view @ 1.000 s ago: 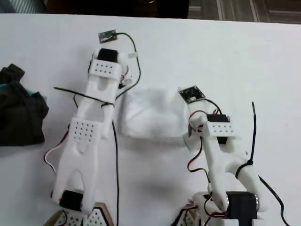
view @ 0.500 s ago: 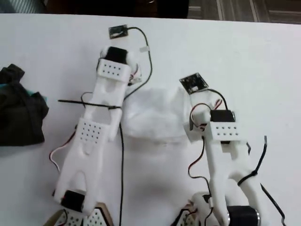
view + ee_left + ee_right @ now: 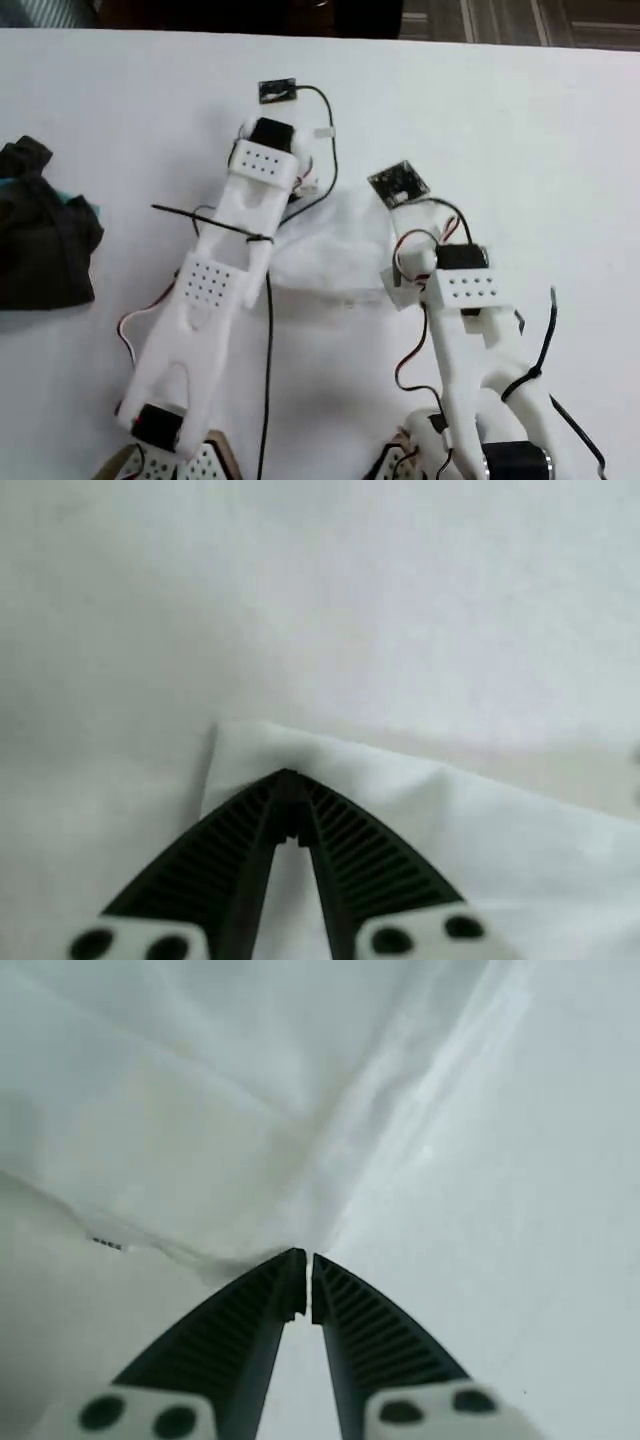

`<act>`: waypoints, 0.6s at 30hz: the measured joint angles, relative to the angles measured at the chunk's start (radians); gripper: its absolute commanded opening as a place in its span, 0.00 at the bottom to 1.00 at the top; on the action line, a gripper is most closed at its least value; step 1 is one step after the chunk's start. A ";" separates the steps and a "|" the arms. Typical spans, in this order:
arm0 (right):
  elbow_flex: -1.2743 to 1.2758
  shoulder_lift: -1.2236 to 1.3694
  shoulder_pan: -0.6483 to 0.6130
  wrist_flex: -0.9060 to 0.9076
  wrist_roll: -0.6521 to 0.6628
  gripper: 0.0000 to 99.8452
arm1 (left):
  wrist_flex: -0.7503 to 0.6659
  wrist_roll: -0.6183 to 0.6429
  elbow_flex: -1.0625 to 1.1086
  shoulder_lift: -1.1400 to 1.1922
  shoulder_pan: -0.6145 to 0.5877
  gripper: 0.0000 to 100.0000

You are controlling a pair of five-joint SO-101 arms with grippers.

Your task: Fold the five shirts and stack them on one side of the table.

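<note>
White folded cloth shirt lies on the white bench, with both its side edges hidden under the arms from above. Left end effector is clenched at the shirt's corner and right end effector is clenched at its creased edge; can't tell if either pinches cloth. Dark crumpled shirt pile sits well apart from the white shirt, cut off at the view's edge.

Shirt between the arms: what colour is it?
The shirt is plain white, clearest in the left wrist view.

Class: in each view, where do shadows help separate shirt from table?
High view: white folded cloth shirt nearly blends into white table, soft shadow under its near edge; left wrist view: faint shadow beside its corner; right wrist view: grey shaded creases.
</note>
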 measured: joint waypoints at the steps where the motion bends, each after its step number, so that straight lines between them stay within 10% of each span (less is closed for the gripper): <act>1: 0.032 0.000 0.000 -0.025 0.000 0.02 | 0.000 0.000 0.000 0.000 0.000 0.03; 18: 0.149 0.000 0.077 -0.147 0.006 0.02 | 0.028 0.000 -0.029 0.002 -0.049 0.03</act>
